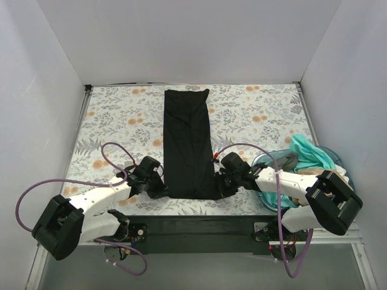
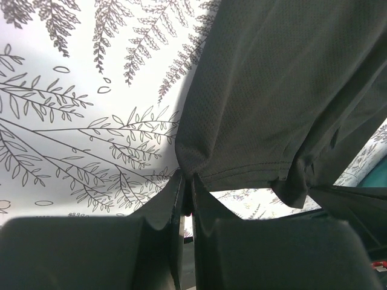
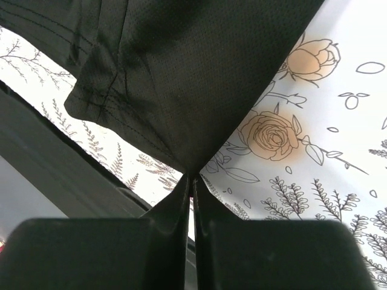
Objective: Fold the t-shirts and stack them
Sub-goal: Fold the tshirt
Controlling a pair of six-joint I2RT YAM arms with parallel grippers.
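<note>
While on the table (image 1: 121, 115), one black t-shirt (image 1: 187, 145), two near corners clamped (by left hand (image 1: 164, 191), by right hand (image 1: 216, 188)).

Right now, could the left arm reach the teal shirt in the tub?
Probably not: the left gripper is shut on the black t-shirt, and the right arm lies across the way to the teal t-shirt in the tub.

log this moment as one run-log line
black t-shirt: narrow strip on table | left fingers: shut on near-left corner | right fingers: shut on near-right corner | teal t-shirt: in tub
</note>
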